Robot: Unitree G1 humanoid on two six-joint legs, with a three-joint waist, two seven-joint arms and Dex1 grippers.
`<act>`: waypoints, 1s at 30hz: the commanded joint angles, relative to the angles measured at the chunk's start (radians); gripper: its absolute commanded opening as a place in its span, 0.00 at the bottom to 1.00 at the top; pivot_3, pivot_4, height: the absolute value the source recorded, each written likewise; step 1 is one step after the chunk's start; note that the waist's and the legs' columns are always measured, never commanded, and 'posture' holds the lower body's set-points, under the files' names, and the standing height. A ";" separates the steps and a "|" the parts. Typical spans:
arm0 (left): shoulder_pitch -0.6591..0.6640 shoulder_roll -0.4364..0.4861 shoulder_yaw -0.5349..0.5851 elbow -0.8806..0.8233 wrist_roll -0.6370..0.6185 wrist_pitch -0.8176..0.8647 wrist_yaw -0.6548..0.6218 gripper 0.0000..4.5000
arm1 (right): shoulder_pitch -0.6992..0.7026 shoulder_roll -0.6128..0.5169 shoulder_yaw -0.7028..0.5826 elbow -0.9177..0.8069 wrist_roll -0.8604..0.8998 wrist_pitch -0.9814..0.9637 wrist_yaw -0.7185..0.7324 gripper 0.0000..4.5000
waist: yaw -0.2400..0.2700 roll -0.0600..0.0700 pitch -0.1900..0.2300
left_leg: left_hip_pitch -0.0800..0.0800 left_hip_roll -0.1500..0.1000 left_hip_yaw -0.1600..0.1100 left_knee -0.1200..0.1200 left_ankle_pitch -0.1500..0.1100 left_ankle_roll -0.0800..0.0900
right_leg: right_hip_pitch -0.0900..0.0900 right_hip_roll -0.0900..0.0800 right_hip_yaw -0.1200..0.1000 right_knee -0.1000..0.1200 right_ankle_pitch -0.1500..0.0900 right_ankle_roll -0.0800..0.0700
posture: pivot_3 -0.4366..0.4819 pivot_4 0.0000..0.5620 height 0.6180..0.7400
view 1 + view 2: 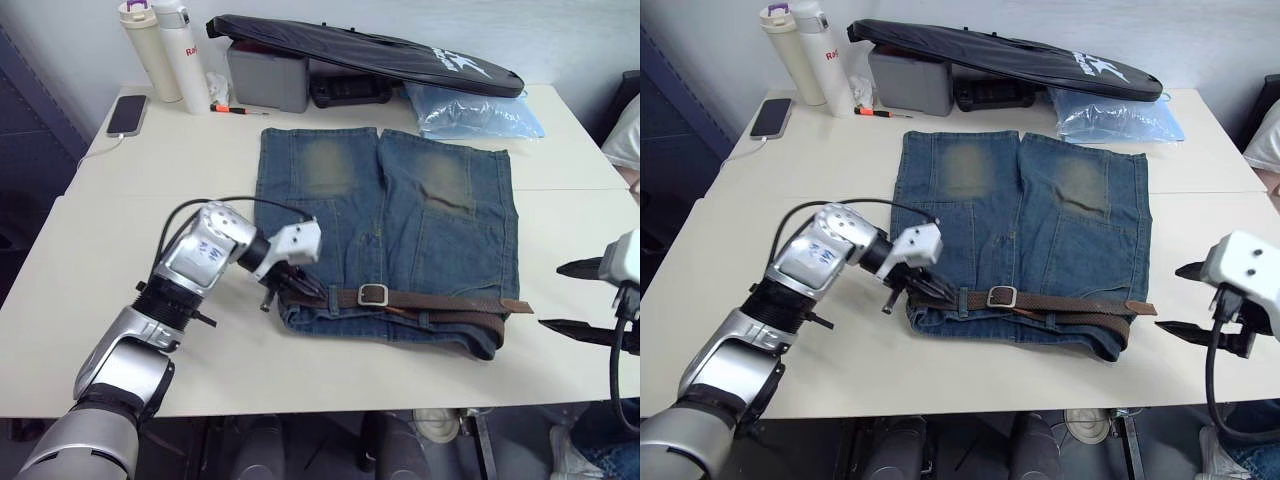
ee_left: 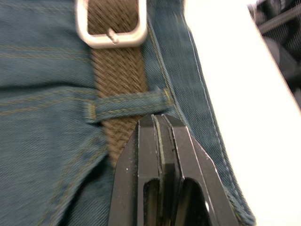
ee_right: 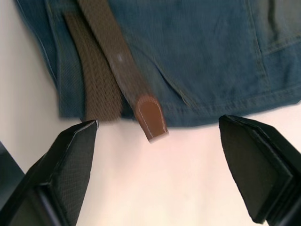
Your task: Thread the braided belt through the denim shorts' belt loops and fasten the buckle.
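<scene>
- Two grippers are on the white table (image 1: 150, 330) with us, one at each end of the waistband of the denim shorts (image 1: 400, 220).
- We see the shorts lying flat mid-table, legs toward the far side, waistband toward the near edge, with a bare strip of tabletop between waistband and edge.
- The braided belt (image 1: 440, 302) runs along the waistband; its leather tip pokes just past the shorts' right edge onto bare table.
- The buckle (image 1: 373, 294) sits around the middle of the waistband, the strap passing through its frame, prong across the weave.
- Our left gripper (image 1: 288, 287) is down at the waistband's left end, fingers pressed together with no gap, tips right at the belt beside a belt loop (image 2: 127, 104). We can't tell whether anything is pinched between them.
- In the left wrist view that loop crosses over the strap, with the buckle just beyond it.
- Our right gripper (image 1: 1185, 300) hangs off the shorts' right edge, fingers spread wide and holding nothing, over open table, the belt tip lying between and ahead of them, untouched.
- Plenty of free tabletop lies left of the shorts.
- The far edge is crowded: a long black bag (image 1: 370, 55) on a grey box (image 1: 265, 78), two bottles (image 1: 165, 45), a phone (image 1: 127, 114), a blue plastic packet (image 1: 475, 112).
</scene>
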 commanded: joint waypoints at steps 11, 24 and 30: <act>0.212 0.181 0.604 -0.291 -0.360 0.392 0.256 0.99 | -0.126 0.269 -0.029 0.251 0.096 0.004 -0.267 1.00 | -0.005 0.002 -0.001 | 0.003 0.000 0.002 -0.001 0.000 0.000 | 0.000 0.000 0.002 0.002 0.000 0.000 | 0.48 0.27 1.00; 0.623 0.022 0.796 -0.532 -0.398 0.332 0.673 0.99 | -0.138 0.356 0.026 0.245 0.137 -0.034 -0.361 1.00 | -0.003 0.002 -0.001 | 0.004 0.000 0.005 -0.002 -0.001 0.000 | 0.000 0.000 0.005 0.001 0.000 0.000 | 0.48 0.27 1.00; 0.643 0.033 0.754 -0.532 -0.387 0.295 0.721 0.99 | -0.133 0.396 0.060 0.186 0.150 -0.029 -0.421 1.00 | -0.002 0.002 -0.001 | 0.004 0.000 0.005 -0.002 -0.001 0.000 | 0.000 0.000 0.005 0.001 0.000 0.000 | 0.48 0.27 1.00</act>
